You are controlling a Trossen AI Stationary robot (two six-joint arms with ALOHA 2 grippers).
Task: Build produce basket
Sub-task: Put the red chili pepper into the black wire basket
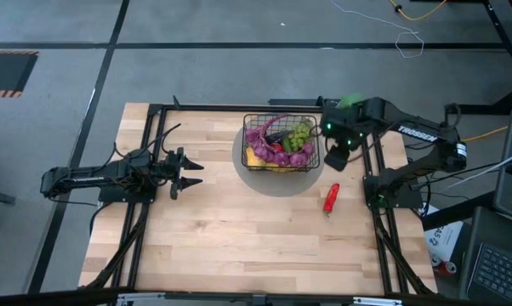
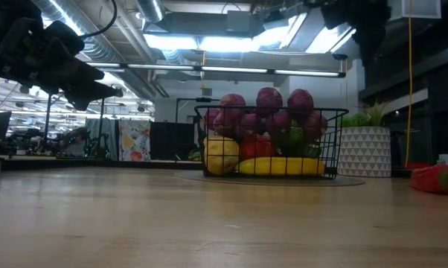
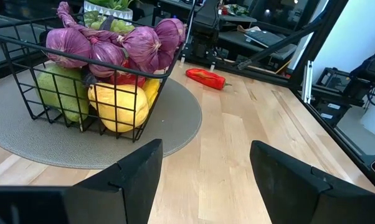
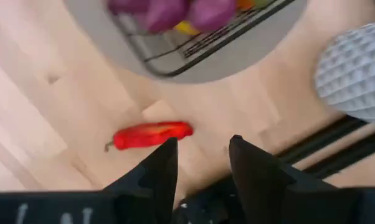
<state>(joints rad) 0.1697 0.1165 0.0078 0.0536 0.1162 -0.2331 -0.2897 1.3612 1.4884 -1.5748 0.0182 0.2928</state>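
**A:** Start closest in. What lies at the right gripper (image 4: 203, 163)?

**B:** Its two dark fingers (image 4: 157, 171) stand parted with nothing between them. The red toy chili (image 4: 151, 134) lies flat on the pale wooden table (image 1: 239, 238) well below the tips, off to one side of the gap, not touching either finger.

**A:** And seen from above?

**B:** The right gripper (image 1: 336, 158) hangs over the table just beside the black wire-mesh basket (image 1: 280, 143), between it and the chili (image 1: 331, 199). The chili is well clear of the fingers.

**A:** Past the chili?

**B:** The basket sits on a grey round mat (image 1: 254, 177). It holds purple bulbs (image 3: 141, 45), a yellow fruit (image 3: 117, 107), a pale green fruit (image 3: 60, 93), green grapes (image 1: 299, 134) and a yellow banana (image 2: 282, 166) along the bottom. A white speckled pot (image 2: 364, 151) with a green plant stands beyond the basket.

**A:** The other arm?

**B:** The left gripper (image 3: 205, 177) waits well apart from the basket, on the far side of it from the right arm. Its fingers (image 3: 139, 168) are spread wide and empty, pointing toward the mat edge; the basket lies ahead of them and the chili farther off again.
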